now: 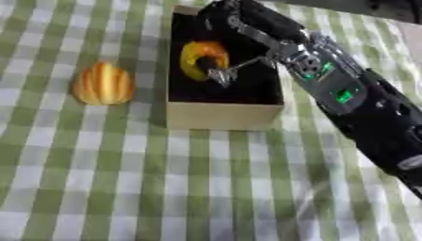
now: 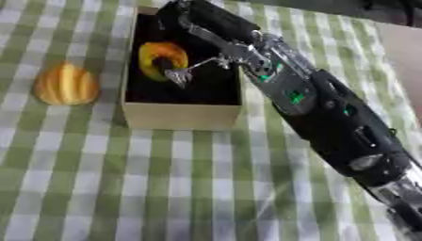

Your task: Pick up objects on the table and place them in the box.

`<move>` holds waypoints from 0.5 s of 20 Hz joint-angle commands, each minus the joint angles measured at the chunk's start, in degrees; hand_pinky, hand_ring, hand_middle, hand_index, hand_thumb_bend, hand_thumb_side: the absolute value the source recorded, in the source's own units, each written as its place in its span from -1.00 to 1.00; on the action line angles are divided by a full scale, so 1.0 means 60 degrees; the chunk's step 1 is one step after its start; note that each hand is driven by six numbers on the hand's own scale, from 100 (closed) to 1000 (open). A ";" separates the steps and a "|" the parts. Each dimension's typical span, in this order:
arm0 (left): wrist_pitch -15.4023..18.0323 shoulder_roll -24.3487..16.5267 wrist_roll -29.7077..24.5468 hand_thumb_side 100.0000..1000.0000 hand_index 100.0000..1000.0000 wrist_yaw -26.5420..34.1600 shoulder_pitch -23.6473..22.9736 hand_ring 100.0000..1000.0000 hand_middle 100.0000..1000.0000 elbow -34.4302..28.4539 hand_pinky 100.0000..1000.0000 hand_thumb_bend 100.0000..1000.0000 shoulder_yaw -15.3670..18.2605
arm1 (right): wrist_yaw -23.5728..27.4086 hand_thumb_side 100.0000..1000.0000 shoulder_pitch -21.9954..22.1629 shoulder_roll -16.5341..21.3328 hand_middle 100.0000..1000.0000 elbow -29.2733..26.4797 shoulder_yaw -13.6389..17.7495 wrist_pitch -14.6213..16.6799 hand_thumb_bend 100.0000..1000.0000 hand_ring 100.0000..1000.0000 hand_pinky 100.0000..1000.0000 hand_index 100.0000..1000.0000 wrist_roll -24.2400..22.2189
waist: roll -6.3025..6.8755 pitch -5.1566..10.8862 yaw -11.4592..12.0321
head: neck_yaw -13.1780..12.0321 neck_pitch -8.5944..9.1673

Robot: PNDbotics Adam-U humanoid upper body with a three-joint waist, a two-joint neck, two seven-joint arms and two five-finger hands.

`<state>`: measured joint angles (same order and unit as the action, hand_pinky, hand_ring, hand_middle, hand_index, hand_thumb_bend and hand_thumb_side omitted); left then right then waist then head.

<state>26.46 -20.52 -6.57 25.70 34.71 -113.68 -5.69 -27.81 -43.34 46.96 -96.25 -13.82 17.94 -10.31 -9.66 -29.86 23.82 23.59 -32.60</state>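
A tan cardboard box (image 1: 223, 116) with a dark inside stands at the upper middle of the checked cloth. A curved orange-yellow piece (image 1: 200, 57) lies inside it, toward its left wall. My right hand (image 1: 247, 26) reaches in over the box from the right, and a thin silver part of it ends right beside the curved piece. The black hand blends into the dark inside, so I cannot tell whether it holds the piece. A ridged orange bun-like object (image 1: 103, 84) rests on the cloth to the left of the box. My left hand shows in neither view.
My right forearm (image 2: 329, 117), black with small green lights, crosses the right side of the view from the lower right corner to the box. The green-and-white checked cloth (image 1: 124, 188) covers the table in front of the box.
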 commanded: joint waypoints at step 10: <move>-0.0330 0.0096 -0.0036 0.24 0.63 -0.0003 -0.0115 0.17 0.14 -0.0152 0.62 -1.00 0.0024 | -0.0690 -0.45 -0.0020 0.0505 0.53 -0.0532 0.0609 0.0959 -1.00 1.00 0.96 0.87 -0.0396 | 0.0143 0.0328 -0.0134 | -0.0042 0.0058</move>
<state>24.79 -19.59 -6.77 25.69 33.73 -113.68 -5.75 -33.03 -42.87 47.79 -98.15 -11.33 23.59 -12.69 -9.39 -29.71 23.05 23.46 -32.62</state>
